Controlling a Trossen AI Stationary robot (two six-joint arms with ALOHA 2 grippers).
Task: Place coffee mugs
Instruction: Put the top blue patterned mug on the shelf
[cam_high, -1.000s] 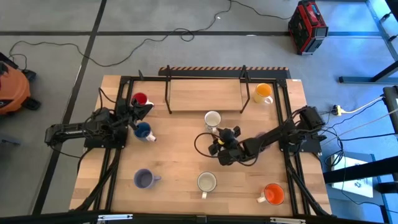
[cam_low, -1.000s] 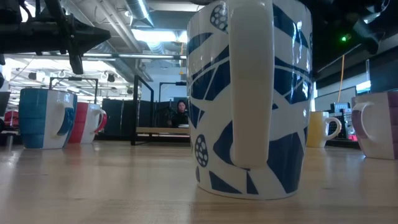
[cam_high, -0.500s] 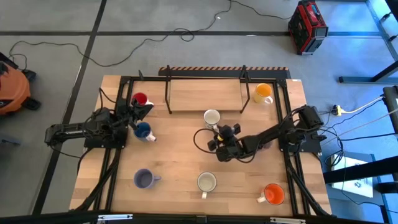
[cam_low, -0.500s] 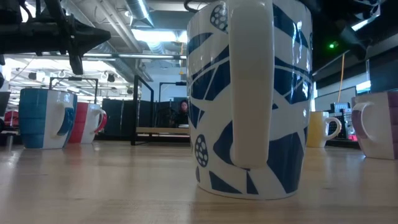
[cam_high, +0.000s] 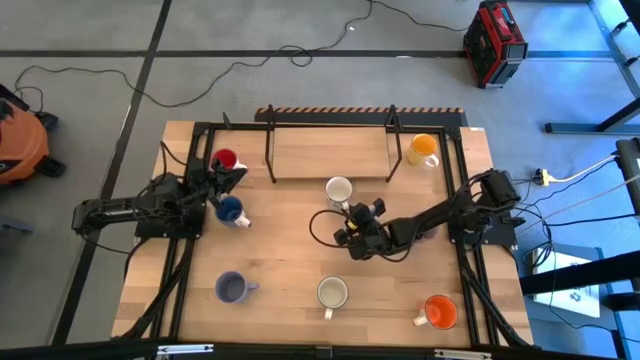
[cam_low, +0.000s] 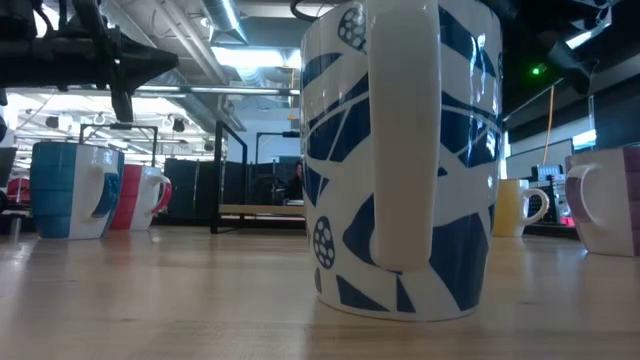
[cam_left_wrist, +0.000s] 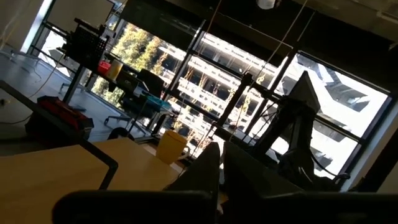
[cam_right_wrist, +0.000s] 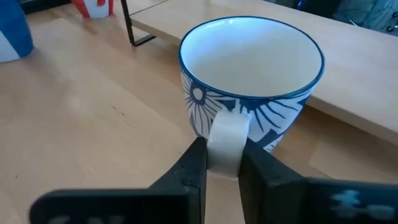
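A white coffee mug with a blue pattern (cam_high: 339, 189) stands upright on its base at the table's middle. My right gripper (cam_high: 351, 211) is shut on its handle, seen close in the right wrist view (cam_right_wrist: 222, 153). Other coffee mugs stand on the table: red (cam_high: 225, 160), blue (cam_high: 230, 209), yellow-orange (cam_high: 423, 148), lavender (cam_high: 232, 288), white (cam_high: 332, 292) and orange (cam_high: 440, 312). My left gripper (cam_high: 233, 177) waits shut between the red and blue mugs, holding nothing (cam_left_wrist: 221, 163). My right gripper pinches the mug's white handle (cam_right_wrist: 225, 134) between its two fingers, one on each flat side. The fingers come from the table's right side, slanting down. The mug stands upright with its base on the table.
A raised wooden shelf (cam_high: 330, 150) on black legs stands at the far middle, just behind the held mug. In the low view the near white mug (cam_low: 400, 160) fills the middle and hides the held one. Black frame rails (cam_high: 190, 270) run along both table sides.
My right gripper has shut on the white mug's handle, turning slightly at the wrist while staying in place. The mug remains upright on the table.
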